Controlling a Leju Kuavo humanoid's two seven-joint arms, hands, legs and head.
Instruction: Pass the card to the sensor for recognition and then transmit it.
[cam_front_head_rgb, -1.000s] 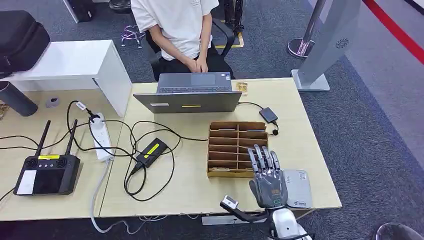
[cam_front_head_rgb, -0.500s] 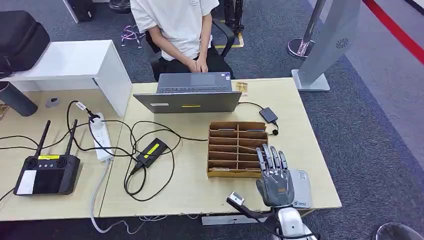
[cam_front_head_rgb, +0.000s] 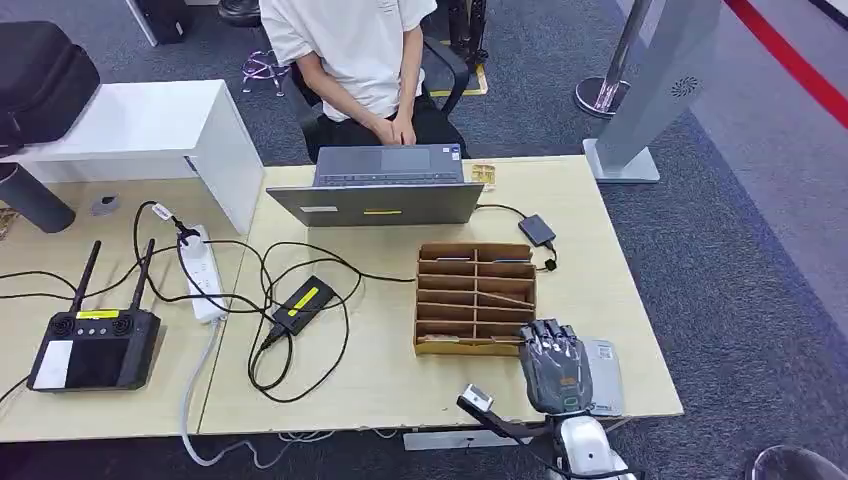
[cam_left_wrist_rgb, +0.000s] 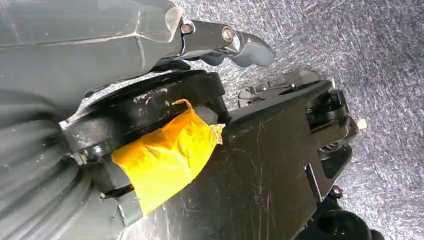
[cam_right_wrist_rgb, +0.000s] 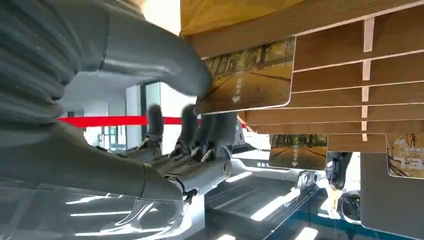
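Right hand (cam_front_head_rgb: 556, 366) sits at the near-right corner of the wooden card rack (cam_front_head_rgb: 475, 295), thumb and fingers pinching a card (cam_right_wrist_rgb: 250, 77) still close against the slots. Sensor (cam_front_head_rgb: 603, 375) lies just beside (handy for the swipe, I'd judge). Left hand (cam_left_wrist_rgb: 150, 55): hanging over carpet, open and empty.

Even bright indoor light; soft shadows; wrist views glary.

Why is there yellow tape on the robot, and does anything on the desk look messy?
The yellow tape wraps a dark part near the left wrist, like a makeshift patch; its purpose isn't visible. On the table, black cables sprawl in loose loops beside the laptop.
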